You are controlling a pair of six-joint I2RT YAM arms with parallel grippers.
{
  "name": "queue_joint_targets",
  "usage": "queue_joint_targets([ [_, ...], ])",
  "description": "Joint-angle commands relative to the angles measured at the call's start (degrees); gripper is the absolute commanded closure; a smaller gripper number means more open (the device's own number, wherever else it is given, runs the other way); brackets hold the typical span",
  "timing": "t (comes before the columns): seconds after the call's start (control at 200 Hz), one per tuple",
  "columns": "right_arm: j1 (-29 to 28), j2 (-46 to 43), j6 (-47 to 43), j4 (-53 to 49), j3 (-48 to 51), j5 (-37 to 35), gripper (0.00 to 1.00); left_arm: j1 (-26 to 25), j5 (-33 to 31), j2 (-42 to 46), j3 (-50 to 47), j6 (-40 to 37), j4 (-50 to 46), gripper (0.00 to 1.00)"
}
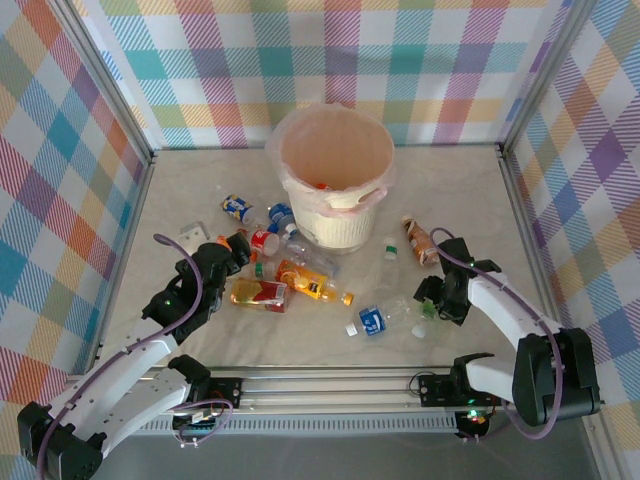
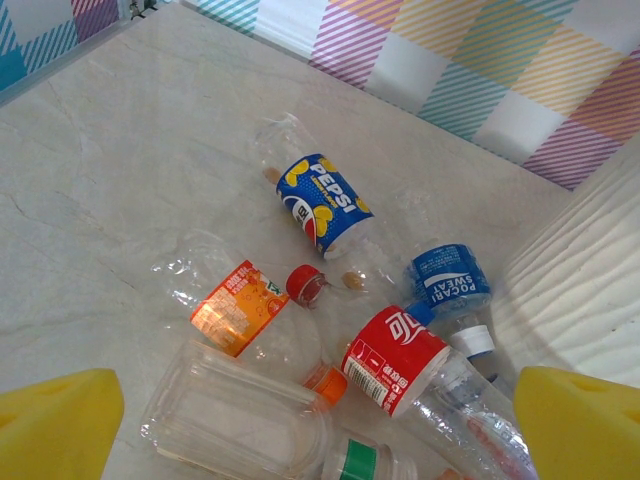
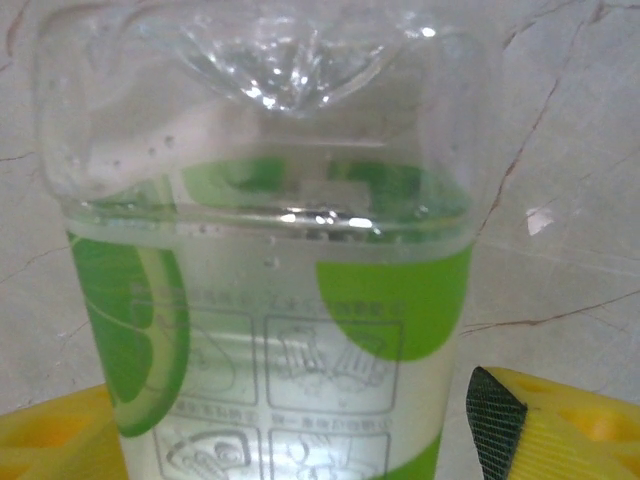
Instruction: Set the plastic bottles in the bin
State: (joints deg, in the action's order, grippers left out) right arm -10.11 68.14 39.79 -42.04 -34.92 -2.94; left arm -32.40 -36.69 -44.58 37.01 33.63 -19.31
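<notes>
Left end effector [image 1: 232, 246] gapes wide, empty, above plastic bottles [image 1: 262, 293] scattered left-centre. Bin [image 1: 338, 232] stands far centre; open bench [image 1: 300, 345] along the near edge. Right end effector [image 1: 432, 302], right of centre, straddles green-label bottle [image 3: 270, 300]; grip indeterminate.

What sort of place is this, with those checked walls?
Probably a robot test booth: checked panels enclose a marble-look table, two robot arms are bolted to a rail, and plastic bottles lie beside a lined bin.
</notes>
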Motion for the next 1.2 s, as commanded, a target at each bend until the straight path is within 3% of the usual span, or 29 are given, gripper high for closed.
queue_joint_targets([
  [0.0, 0.70, 1.67, 0.83, 1.73, 0.90, 0.52, 0.22, 0.06, -0.63, -0.16, 1.55, 0.04, 0.41, 0.00],
  [0.255, 1.21, 3.83, 1.42, 4.70, 2.14, 0.97, 0.25, 0.06, -0.84, -0.17, 1.44, 0.03, 0.24, 0.00],
  [0.665, 1.14, -1.84, 1.02, -1.81, -0.79, -2.48, 0.46, 0.06, -1.10, -0.40, 1.48, 0.12, 0.22, 0.00],
  [0.88, 1.16, -7.94, -0.75, -7.36, -5.16, -3.92, 0.57, 0.06, -1.05, -1.11, 1.43, 0.47, 0.43, 0.00],
  [1.195, 1.14, -12.13, -5.69, -7.43, -19.21, -0.83, 0.63, 0.06, -1.25, -2.05, 1.44, 0.70, 1.01, 0.00],
])
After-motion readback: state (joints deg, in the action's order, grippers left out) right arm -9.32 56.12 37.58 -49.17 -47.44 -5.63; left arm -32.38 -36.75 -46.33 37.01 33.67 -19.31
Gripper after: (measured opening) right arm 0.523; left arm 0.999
